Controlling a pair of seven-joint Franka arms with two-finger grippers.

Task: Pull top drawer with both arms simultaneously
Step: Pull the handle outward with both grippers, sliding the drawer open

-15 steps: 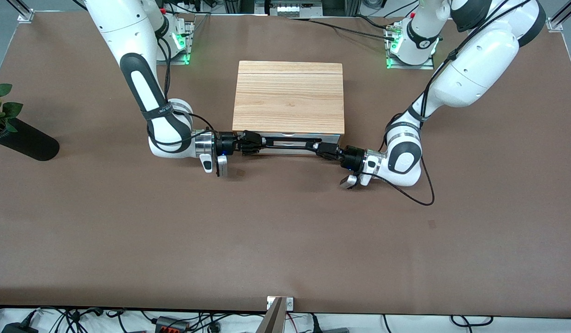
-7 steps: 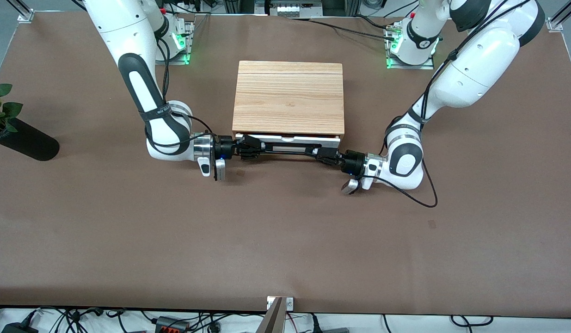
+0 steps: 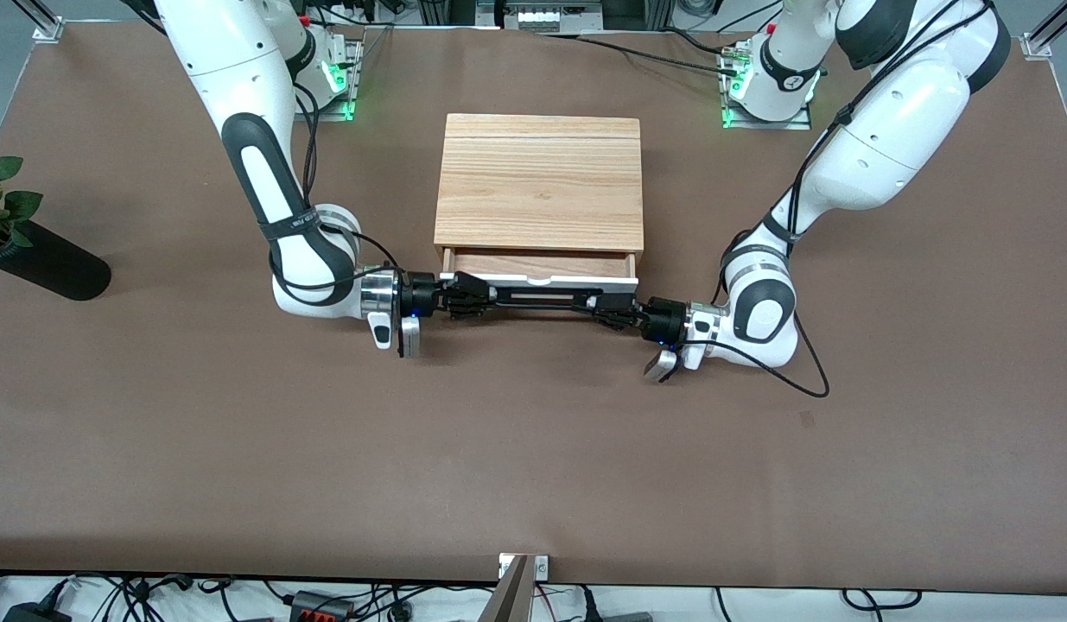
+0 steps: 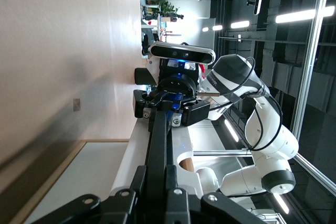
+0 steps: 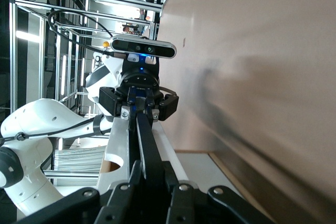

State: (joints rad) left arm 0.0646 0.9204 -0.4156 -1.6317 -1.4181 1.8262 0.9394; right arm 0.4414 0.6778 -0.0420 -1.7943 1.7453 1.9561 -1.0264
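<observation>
The top drawer [image 3: 540, 275] of the wooden-lidded cabinet [image 3: 540, 183] stands partly pulled out, its wood-grain floor showing as a strip. Its long black bar handle [image 3: 542, 300] runs along the white front panel. My right gripper [image 3: 474, 295] is shut on the handle's end toward the right arm's side. My left gripper [image 3: 604, 307] is shut on the handle's other end. In the left wrist view the handle [image 4: 157, 145] runs between my fingers [image 4: 137, 178] to the right gripper. In the right wrist view the handle [image 5: 146, 145] runs to the left gripper.
A black vase with a red rose [image 3: 32, 250] lies at the right arm's end of the table. Both arm bases [image 3: 762, 86] stand along the table's edge farthest from the front camera. A black cable [image 3: 792, 371] loops on the table by the left wrist.
Both grippers have moved toward the front camera with the handle, and the drawer has slid out from nearly closed to partly open.
</observation>
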